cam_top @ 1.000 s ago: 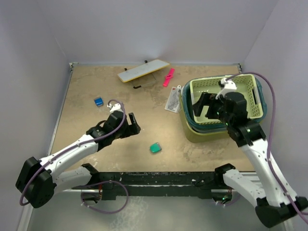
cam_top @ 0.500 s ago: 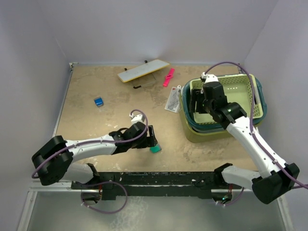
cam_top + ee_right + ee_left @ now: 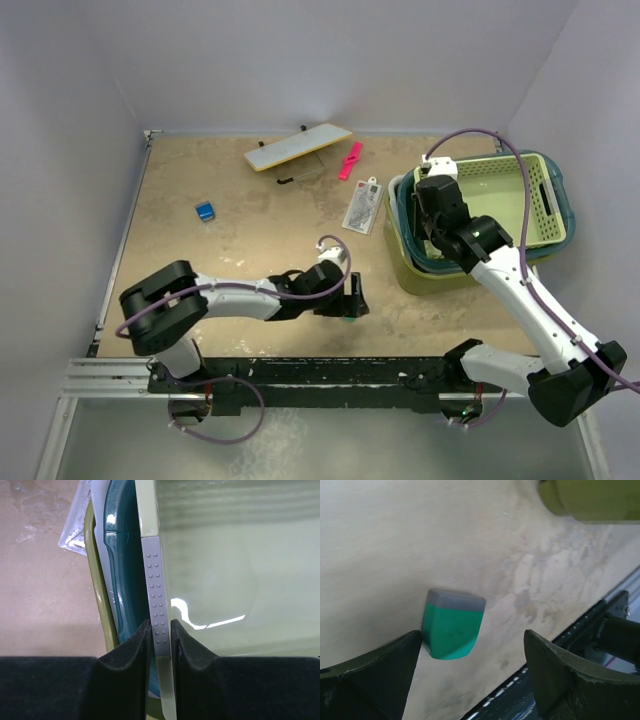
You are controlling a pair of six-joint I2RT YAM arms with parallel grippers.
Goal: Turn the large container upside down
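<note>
The large container, an olive-green tub, stands upright at the right of the table with a dark teal tub and a pale yellow-green basket nested inside it. My right gripper is shut on the basket's left rim, on a grey dotted strip. The olive rim sits just left of the outer finger, outside the grip. Over the table's front edge my left gripper hangs open, with a small green block lying by its left finger. A corner of the olive tub shows beyond.
A white card lies left of the tubs. At the back lie a yellow-edged board and a pink tool. A blue block sits at the left. The black rail runs along the front edge.
My right gripper came down and shut on the basket's left rim, and the nested tubs shifted slightly right. My left arm swung right and forward to the green block, still open.
</note>
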